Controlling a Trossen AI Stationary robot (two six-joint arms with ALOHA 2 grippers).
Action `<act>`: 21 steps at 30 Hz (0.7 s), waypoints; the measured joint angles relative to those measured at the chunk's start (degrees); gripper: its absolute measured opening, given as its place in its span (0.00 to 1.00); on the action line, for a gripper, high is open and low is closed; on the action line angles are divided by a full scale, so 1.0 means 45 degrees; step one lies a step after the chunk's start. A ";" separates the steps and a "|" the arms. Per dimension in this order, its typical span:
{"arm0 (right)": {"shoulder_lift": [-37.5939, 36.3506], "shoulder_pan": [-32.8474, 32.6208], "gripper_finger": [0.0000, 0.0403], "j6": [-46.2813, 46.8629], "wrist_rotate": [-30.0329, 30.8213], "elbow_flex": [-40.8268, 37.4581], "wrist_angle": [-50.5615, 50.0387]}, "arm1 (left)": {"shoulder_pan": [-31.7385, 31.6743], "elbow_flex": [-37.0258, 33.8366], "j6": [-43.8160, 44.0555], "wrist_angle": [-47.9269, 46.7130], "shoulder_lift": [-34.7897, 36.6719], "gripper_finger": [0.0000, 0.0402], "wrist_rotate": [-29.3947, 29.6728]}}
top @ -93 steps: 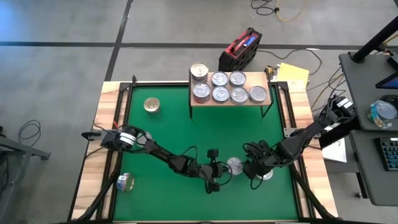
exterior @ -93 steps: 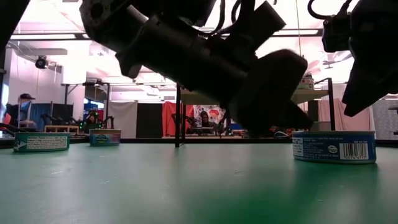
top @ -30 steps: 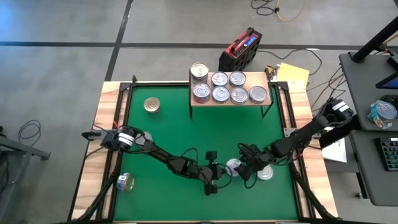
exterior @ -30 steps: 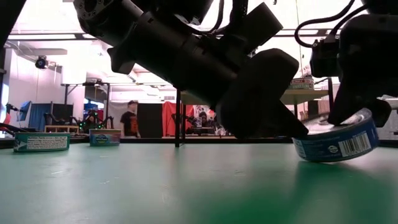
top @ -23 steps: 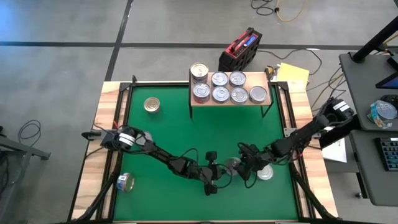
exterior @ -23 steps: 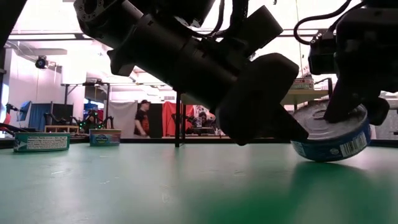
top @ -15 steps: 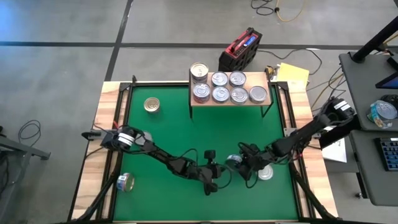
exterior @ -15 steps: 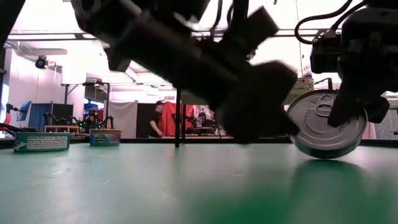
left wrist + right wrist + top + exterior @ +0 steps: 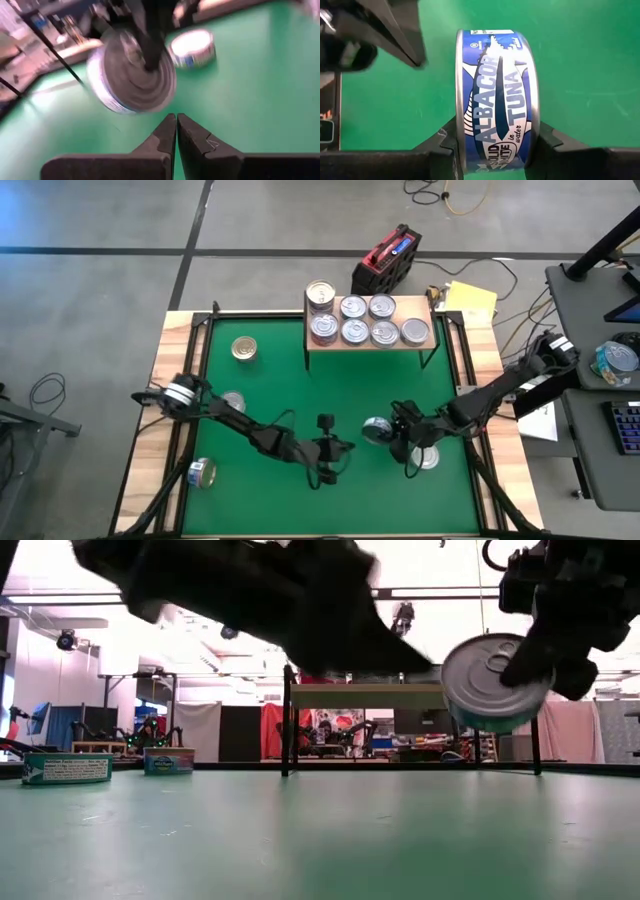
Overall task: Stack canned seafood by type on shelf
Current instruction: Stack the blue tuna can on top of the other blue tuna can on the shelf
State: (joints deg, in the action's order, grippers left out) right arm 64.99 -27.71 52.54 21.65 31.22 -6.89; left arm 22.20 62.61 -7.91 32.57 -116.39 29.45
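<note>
Tuna can now hangs clear of the green mat, clamped by its flat faces in my right tool, where a second ago it sat flat on the mat and was only starting to tip. So the pickup is done, as I judge it, and the carry to the shelf comes next. In the low view the can rides well above the mat, with its silver pull-tab lid turned toward the camera. It is held on edge: its short axis lies roughly level, running from one finger to the other, and its round face stands upright, no longer facing the ceiling. In the right wrist view the blue albacore label runs across the can's wall between my fingers. I will have to turn it flat again before it can sit on a stack.

Measured from the shelf, the can is well short of it, out over the open mat on the near side and roughly level with the shelf's middle. A second silver can lies flat on the mat just beside my right tool, on the side away from the shelf.

My left tool is clenched and carries nothing; it sits just beside the lifted can, on the side away from the shelf's right end. It has drawn back a little and its arm has swung out, which clears my path to the shelf.

Seven cans already stand on the shelf. A gold-topped can and a can on its side wait far off to the shelf's left.
</note>
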 joint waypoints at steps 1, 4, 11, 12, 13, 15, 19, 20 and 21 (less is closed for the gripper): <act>-0.0060 -0.0001 0.31 -0.0186 0.0183 0.0000 0.0043 | 0.0000 -0.0446 -0.0049 0.0538 0.0330 0.00 -0.0004; -0.0121 0.0059 0.31 -0.0642 0.0812 0.0000 0.0497 | 0.0000 -0.1841 -0.0078 0.1859 0.1377 0.00 0.0005; -0.0174 0.0137 0.31 -0.2559 0.2319 -0.0156 0.3125 | -0.0024 -0.4388 -0.0421 0.5480 0.3135 0.00 0.0005; -0.0169 0.0178 0.31 -0.2989 0.2365 -0.0206 0.3772 | -0.0024 -0.4651 -0.0619 0.5840 0.3319 0.00 0.0010; -0.0169 0.0252 0.31 -0.3390 0.2434 -0.0270 0.4442 | -0.0046 -0.4843 -0.0787 0.6147 0.3473 0.00 0.0020; -0.0170 0.0449 0.31 -0.4238 0.2433 -0.0412 0.5737 | -0.0074 -0.5145 -0.1045 0.6443 0.3797 0.00 0.0015; -0.0169 0.1148 0.31 -0.5321 0.1909 -0.0695 0.7469 | -0.0146 -0.5293 -0.2014 0.6431 0.4020 0.00 0.0040; -0.0169 0.1398 0.31 -0.5369 0.1547 -0.0735 0.7659 | -0.0160 -0.5264 -0.2479 0.6437 0.4020 0.00 0.0052; -0.0169 0.1675 0.31 -0.5368 0.1134 -0.0768 0.7726 | -0.0160 -0.5205 -0.2959 0.6432 0.4020 0.00 0.0131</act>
State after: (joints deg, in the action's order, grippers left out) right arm 64.23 -20.17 28.38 26.75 27.77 27.88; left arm 21.47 39.19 -21.22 61.51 -98.30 30.04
